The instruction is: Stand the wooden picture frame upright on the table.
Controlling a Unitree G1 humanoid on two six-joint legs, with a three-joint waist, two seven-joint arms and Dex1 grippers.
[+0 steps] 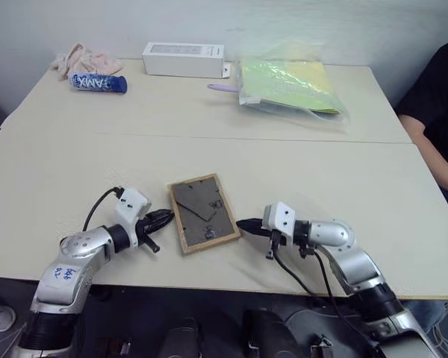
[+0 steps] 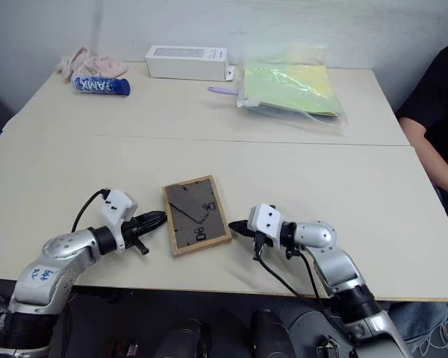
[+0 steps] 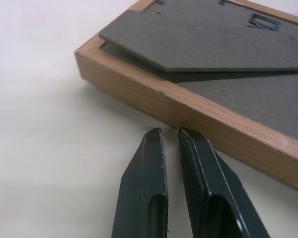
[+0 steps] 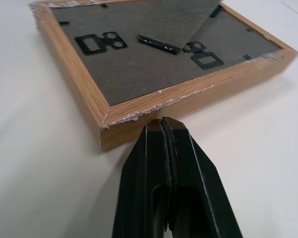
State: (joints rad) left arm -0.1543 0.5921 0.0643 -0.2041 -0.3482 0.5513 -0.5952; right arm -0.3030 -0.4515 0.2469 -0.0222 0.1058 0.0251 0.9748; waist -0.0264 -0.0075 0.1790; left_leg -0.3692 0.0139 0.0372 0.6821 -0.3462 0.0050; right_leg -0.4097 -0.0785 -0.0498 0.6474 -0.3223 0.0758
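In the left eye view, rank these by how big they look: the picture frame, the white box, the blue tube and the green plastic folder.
1. Green plastic folder, largest.
2. Wooden picture frame, which lies nearer the camera than the white box.
3. White box.
4. Blue tube, smallest.

Both arms reach in low from either side, forearms angled toward each other and wrists sloping slightly downward. The left pincer (image 1: 166, 217) has its two black fingers drawn together, a thin slit between the tips. The right pincer (image 1: 243, 224) is pressed fully closed, pointing leftward.
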